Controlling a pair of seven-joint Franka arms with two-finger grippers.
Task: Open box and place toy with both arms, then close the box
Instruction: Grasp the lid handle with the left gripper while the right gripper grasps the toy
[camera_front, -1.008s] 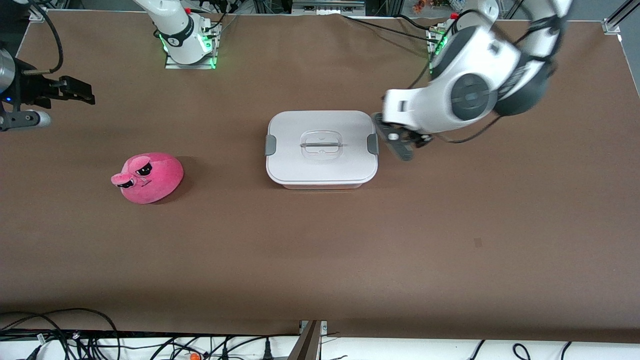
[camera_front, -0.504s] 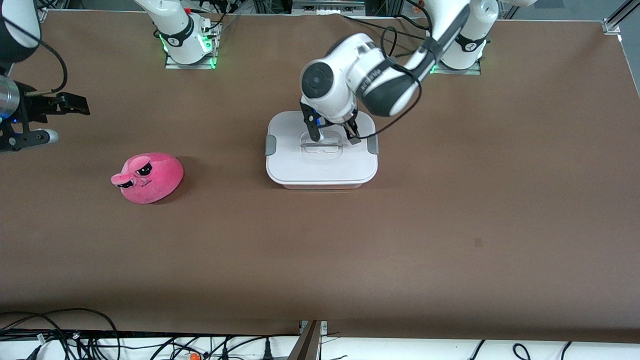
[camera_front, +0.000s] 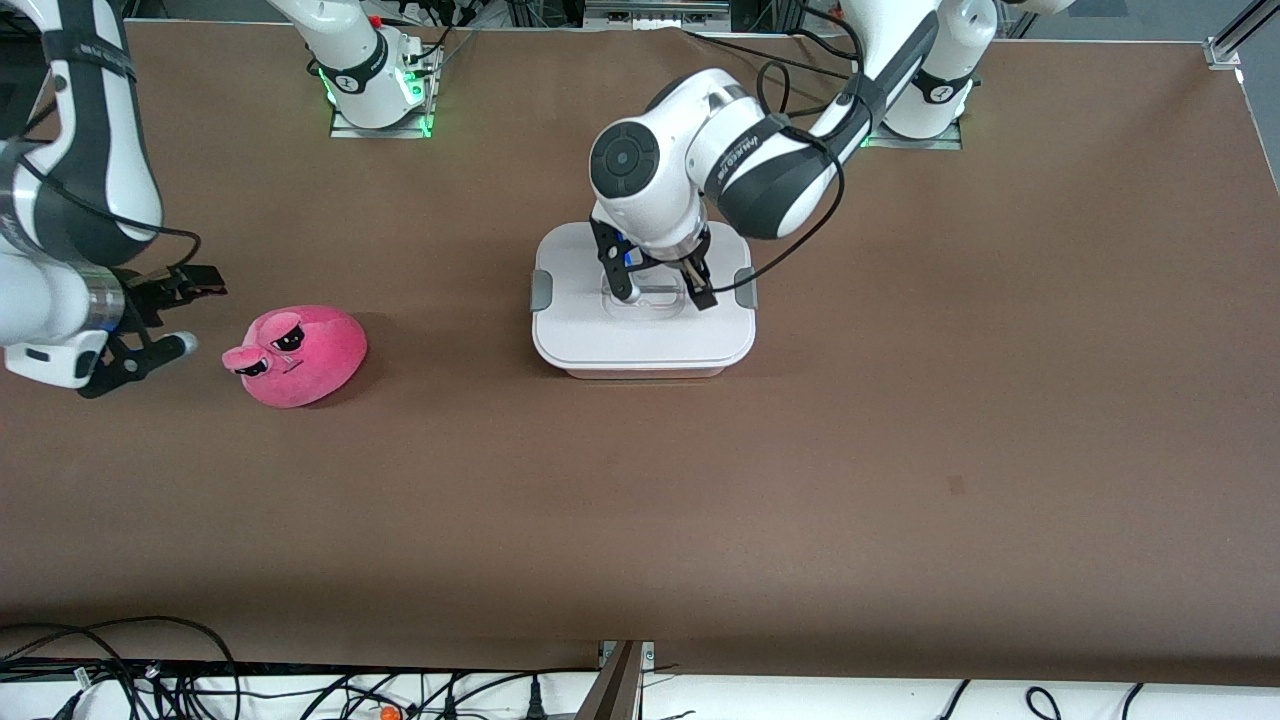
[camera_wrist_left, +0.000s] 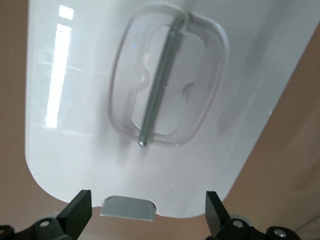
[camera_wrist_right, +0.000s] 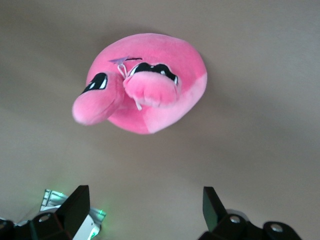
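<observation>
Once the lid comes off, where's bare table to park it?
Bare brown table nearer the front camera than the pink-based plastic box with white lid; also toward the left arm's end. Crowded: open left gripper over the lid handle; open right gripper beside the round pink plush toy.

table (camera_front: 900, 450): brown | cables (camera_front: 150, 680): black, along camera-side edge

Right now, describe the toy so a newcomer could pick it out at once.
Start at the white-lidded box in the middle of the brown table, then look along the table toward the right arm's end. There sits the toy, beside the open right gripper. It is the only soft pink thing: a round plush blob with half-closed eyes.
</observation>
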